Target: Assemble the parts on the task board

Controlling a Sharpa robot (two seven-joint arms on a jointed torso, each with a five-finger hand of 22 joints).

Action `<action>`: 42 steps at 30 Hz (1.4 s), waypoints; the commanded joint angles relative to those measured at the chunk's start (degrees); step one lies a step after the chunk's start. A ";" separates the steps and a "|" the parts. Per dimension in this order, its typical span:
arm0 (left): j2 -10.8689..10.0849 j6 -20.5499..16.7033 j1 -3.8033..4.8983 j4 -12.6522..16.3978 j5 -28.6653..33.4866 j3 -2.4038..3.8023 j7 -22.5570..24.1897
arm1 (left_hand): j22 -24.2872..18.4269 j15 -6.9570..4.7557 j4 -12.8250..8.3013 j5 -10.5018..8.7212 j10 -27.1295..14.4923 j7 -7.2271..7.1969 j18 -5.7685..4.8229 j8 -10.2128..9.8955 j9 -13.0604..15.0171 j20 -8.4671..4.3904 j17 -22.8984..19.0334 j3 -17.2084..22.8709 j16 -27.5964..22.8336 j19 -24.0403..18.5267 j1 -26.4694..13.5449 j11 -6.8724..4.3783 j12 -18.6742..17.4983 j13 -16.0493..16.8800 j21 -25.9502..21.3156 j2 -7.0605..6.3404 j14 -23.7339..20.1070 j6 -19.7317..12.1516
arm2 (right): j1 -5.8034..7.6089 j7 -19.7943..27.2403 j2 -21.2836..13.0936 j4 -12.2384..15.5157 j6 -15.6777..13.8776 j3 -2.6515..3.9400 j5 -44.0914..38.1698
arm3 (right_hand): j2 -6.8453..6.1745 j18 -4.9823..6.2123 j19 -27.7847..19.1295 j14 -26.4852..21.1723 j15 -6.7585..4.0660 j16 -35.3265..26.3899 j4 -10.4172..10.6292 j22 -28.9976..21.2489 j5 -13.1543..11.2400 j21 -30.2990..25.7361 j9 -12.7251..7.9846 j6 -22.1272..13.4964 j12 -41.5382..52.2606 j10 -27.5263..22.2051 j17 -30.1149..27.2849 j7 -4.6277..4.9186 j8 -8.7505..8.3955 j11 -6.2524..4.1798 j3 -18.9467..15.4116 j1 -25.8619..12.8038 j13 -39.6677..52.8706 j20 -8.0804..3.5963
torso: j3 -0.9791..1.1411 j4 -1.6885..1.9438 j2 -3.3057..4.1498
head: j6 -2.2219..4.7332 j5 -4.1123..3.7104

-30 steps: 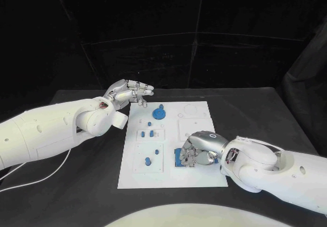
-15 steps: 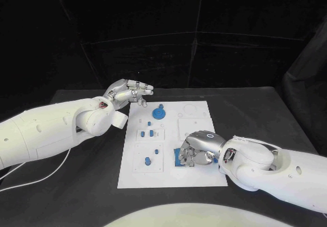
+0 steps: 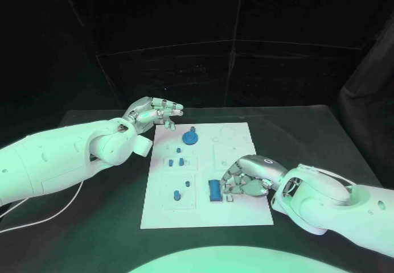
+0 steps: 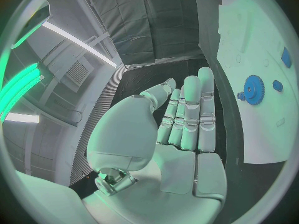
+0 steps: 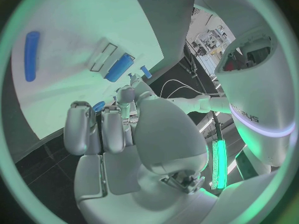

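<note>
Blue bar: lay on task board, just beside right hand.
Right hand: fingers curled, empty.
Left hand: apart, off board's far corner.
Advice: seat bar squarely.

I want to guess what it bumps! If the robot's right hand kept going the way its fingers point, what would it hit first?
Probably the long blue part lying on the task board: the right hand has its fingers pointing at it from beside it. How high the fingers hang is unclear.

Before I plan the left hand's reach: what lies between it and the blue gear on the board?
In the head view, bare white board separates the left hand from the blue gear.
</note>
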 commanded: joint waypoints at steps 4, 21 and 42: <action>0.01 0.42 0.08 0.02 0.20 0.04 -0.12 | -0.10 -0.02 -0.02 0.31 -0.33 0.17 0.36 0.17 0.02 -0.06 -0.07 0.20 0.37 -0.43 -0.24 0.09 0.26 -0.06 -0.27 -0.32 -0.53 -0.35 | 0.67 -3.33 -5.74 1.16 -4.28 0.03 10.67 | -1.16 0.82 0.13 2.77 0.60 -0.23 2.32 1.66 3.43 -0.10 -0.70 -0.35 0.66 0.15 0.09 0.10 -0.26 0.53 -1.88 -2.91 0.22 0.64 | -0.01 -0.20 -0.02 | 0.27 -1.07; -0.10 0.48 0.00 0.21 0.19 0.03 0.02 | -0.10 -0.02 -0.02 0.31 -0.33 0.17 0.36 0.17 0.02 -0.06 -0.07 0.20 0.37 -0.43 -0.24 0.09 0.26 -0.06 -0.27 -0.32 -0.53 -0.35 | 0.94 -22.73 -9.59 -0.27 2.87 -0.02 -1.99 | -3.27 0.68 0.75 2.94 -0.37 -0.08 10.05 2.29 7.78 0.20 0.84 3.49 1.22 0.47 0.56 -1.67 3.40 -0.68 -9.77 -7.88 0.03 -0.15 | -0.02 -0.78 -0.22 | 0.11 -3.05; -0.18 0.79 -0.04 0.11 0.19 0.02 -0.25 | -0.10 -0.02 -0.02 0.31 -0.33 0.17 0.36 0.17 0.02 -0.06 -0.07 0.20 0.37 -0.43 -0.24 0.09 0.26 -0.06 -0.27 -0.32 -0.53 -0.35 | 0.81 -23.50 -4.12 -2.68 9.96 -0.08 -6.05 | -3.18 0.64 0.83 3.01 -0.71 -0.05 11.41 2.43 6.45 0.14 4.36 3.17 1.60 0.34 0.84 -2.06 5.44 -1.05 -11.19 -3.12 0.10 -0.53 | 0.00 -0.63 -0.16 | -0.29 -3.15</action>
